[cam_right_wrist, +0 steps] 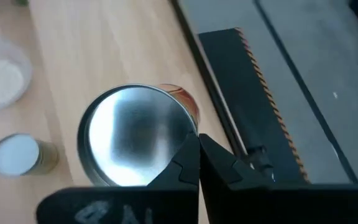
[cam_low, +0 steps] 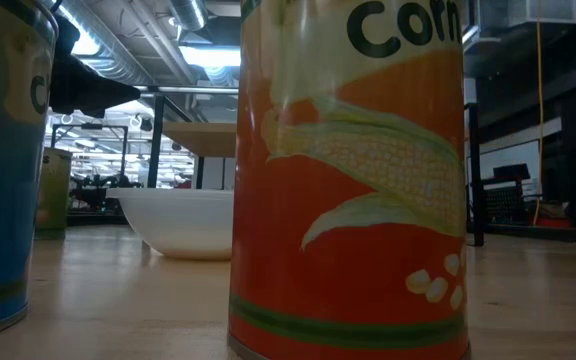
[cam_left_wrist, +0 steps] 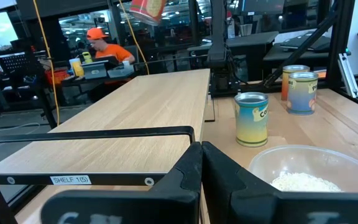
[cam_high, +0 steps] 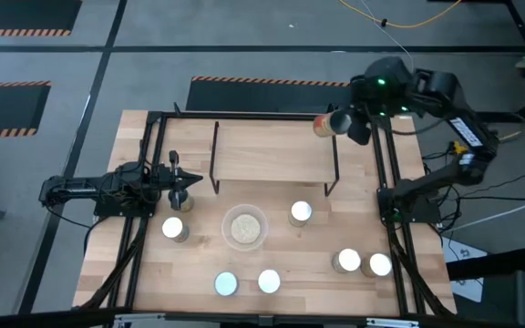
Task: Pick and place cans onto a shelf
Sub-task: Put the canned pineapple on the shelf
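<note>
The right gripper (cam_high: 344,123) was seen high over the shelf's (cam_high: 272,150) far right corner, closed on an orange can (cam_high: 324,124), which was held tilted on its side above the board. In the right wrist view that can (cam_right_wrist: 135,137) was shown end-on, its shiny round face filling the space just beside the dark fingers (cam_right_wrist: 194,165), with the shelf board below it.

The left gripper (cam_high: 182,189) was held low at the shelf's left end, near the front corner of the frame, and its fingers (cam_left_wrist: 194,171) were seen pressed together with nothing between them.

Seven cans were left standing on the table (cam_high: 135,264) in front of the shelf. Two cans were placed just in front of the left gripper, another (cam_high: 300,213) near the shelf's right leg. A pair (cam_high: 226,284) and (cam_high: 269,281) was lined up at the near edge, and another pair (cam_high: 346,261) and (cam_high: 380,265) was set touching at the right. A clear bowl (cam_high: 244,228) with pale contents was found between them. In the low view, an orange corn can (cam_low: 348,180) was pressed close against the lens. A person (cam_left_wrist: 104,53) in orange was glimpsed beyond the table.
</note>
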`<state>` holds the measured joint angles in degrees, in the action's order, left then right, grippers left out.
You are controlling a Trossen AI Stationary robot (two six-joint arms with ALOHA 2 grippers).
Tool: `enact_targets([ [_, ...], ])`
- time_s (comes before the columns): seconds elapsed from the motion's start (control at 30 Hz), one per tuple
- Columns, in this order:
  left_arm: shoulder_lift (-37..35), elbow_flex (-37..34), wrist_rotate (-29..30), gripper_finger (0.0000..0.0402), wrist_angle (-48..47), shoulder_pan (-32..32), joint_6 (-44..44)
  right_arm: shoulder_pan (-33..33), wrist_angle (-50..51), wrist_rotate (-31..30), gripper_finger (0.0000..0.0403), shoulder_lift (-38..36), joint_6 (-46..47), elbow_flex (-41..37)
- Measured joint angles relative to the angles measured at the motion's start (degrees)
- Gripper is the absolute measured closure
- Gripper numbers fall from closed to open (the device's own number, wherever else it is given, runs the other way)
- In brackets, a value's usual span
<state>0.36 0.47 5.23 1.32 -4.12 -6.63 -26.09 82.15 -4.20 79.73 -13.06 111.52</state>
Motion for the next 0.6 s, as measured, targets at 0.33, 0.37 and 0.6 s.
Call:
enact_targets([
  [0.33, 0.02, -0.01, 0.00, 0.0401, 0.01, 0.01, 0.00, -1.86, 4.34, 4.38, 0.0399, 9.15, -6.57, 2.17],
  [0.37, 0.02, -0.01, 0.00, 0.0401, 0.01, 0.02, -0.02, -2.55, 5.01, 4.39, 0.0399, 9.94, -6.58, 2.17],
  [0.6, 0.01, 0.00, 0.00, 0.0401, 0.00, 0.01, -0.02, -7.31, 6.43, 4.90, 0.0399, 14.83, -7.01, 2.17],
])
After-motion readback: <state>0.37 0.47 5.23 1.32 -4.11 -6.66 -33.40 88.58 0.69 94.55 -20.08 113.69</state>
